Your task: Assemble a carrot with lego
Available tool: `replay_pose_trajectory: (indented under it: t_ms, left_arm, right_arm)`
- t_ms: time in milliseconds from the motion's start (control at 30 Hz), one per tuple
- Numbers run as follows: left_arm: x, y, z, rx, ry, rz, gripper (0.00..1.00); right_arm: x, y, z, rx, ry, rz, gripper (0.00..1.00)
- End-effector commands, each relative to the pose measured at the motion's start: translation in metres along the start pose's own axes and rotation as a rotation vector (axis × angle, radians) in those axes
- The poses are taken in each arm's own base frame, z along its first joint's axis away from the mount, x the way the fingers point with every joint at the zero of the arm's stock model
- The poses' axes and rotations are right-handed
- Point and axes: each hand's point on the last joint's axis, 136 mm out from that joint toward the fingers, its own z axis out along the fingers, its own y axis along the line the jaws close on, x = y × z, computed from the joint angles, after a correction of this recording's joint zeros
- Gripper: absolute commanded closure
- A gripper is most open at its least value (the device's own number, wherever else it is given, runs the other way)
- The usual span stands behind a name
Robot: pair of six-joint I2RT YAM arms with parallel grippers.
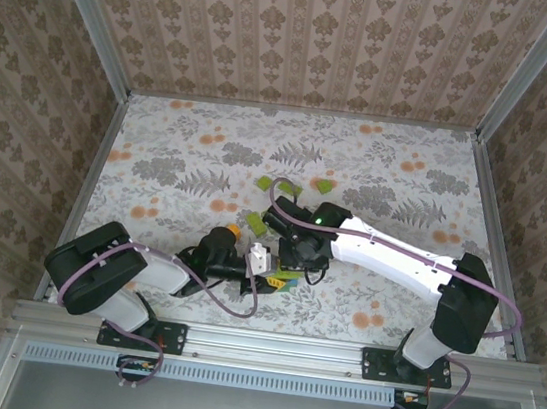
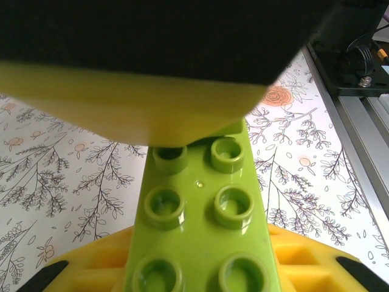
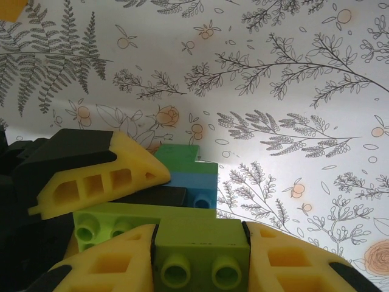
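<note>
One part-built carrot (image 3: 134,214), lime bricks with blue and dark green, is held over the surface's (image 1: 160,149) near centre, clamped by both left pincer (image 2: 200,194) and right pincer (image 3: 200,258). Loose lego (image 1: 291,187) and an orange brick (image 1: 233,229) lie beyond, unjoined. Roughly half done, I judge.

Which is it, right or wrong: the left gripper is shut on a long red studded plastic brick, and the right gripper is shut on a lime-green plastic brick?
Wrong in one respect: the long studded plastic brick in the left gripper is lime green, not red, as the left wrist view shows. The right gripper is indeed shut on a lime-green plastic brick.
</note>
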Motion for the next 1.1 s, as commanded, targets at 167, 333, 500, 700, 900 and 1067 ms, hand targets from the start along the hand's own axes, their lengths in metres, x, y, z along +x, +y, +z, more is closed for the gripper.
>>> replay_pose_trajectory:
  t_ms: [167, 333, 500, 700, 900, 1067]
  left_arm:
    - [0.035, -0.002, 0.002, -0.002, 0.127, -0.038, 0.76]
    - [0.036, -0.002, 0.003, -0.002, 0.131, -0.04, 0.76]
    - [0.036, -0.002, 0.003, -0.004, 0.132, -0.041, 0.76]
    - [0.037, -0.001, 0.003, -0.006, 0.134, -0.041, 0.76]
    - [0.038, -0.001, 0.004, -0.007, 0.137, -0.043, 0.76]
    - [0.038, 0.0, 0.004, -0.009, 0.141, -0.044, 0.76]
  right_arm:
    - [0.015, -0.026, 0.011, 0.094, 0.049, -0.016, 0.77]
    - [0.02, -0.027, 0.017, 0.093, 0.074, -0.015, 0.76]
    - [0.025, -0.026, 0.019, 0.075, 0.085, -0.009, 0.76]
    - [0.03, -0.023, 0.024, 0.056, 0.11, -0.01, 0.75]
    - [0.034, -0.021, 0.026, 0.045, 0.14, -0.024, 0.74]
    - [0.038, -0.023, 0.023, 0.054, 0.156, -0.04, 0.74]
